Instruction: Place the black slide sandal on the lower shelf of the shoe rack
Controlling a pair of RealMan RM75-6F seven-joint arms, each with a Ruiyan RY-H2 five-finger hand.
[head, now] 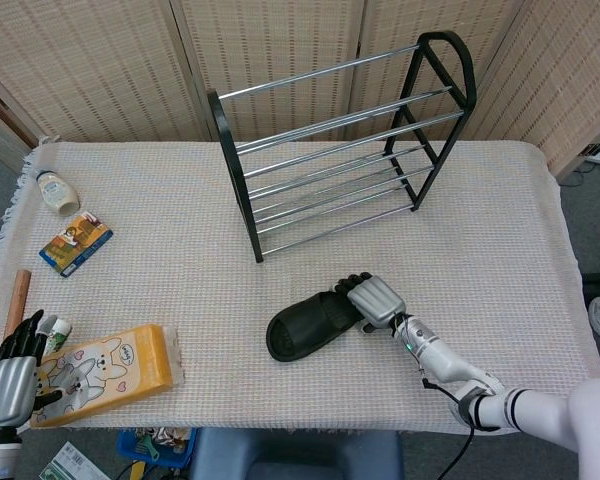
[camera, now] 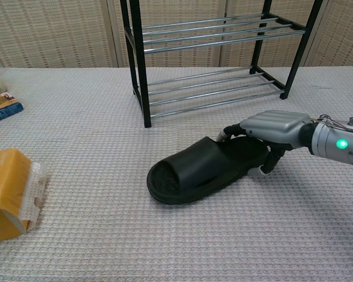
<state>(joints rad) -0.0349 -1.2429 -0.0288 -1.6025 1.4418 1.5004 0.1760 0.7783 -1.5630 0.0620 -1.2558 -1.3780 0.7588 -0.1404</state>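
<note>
Where the scene starts at the left edge: the items run rightward across a cream woven cloth-covered tabletop (head: 500, 220).
Left hand: the grey and black left hand (head: 10, 375) sits at the near left edge of the tabletop, fingers (head: 25, 335) spread and pointing forward, holding nothing.
Wooden stick: a brown wooden stick (head: 18, 295) lies just beyond the left hand.
Yellow pack: a yellow plastic-wrapped pack with cartoon animals (head: 105, 373) lies just beside the left hand; whether they touch I cannot tell.
Small packet: a blue and orange flat packet (head: 75, 243) lies further back.
Bottle: a small white squeeze bottle (head: 56, 191) lies near the far left corner.
Shoe rack: the black-framed shoe rack with chrome rails (head: 340, 150) stands at the back centre, its lower shelf (camera: 215, 88) bare.
Sandal: the black slide sandal (camera: 203, 170) lies on the tabletop in front of the rack, apart from it, toe opening toward the left.
Right hand: the silver and black right hand (camera: 273, 132) rests over the sandal's heel end, fingers (camera: 232, 132) curled down onto it and the thumb against its near side, gripping it.
</note>
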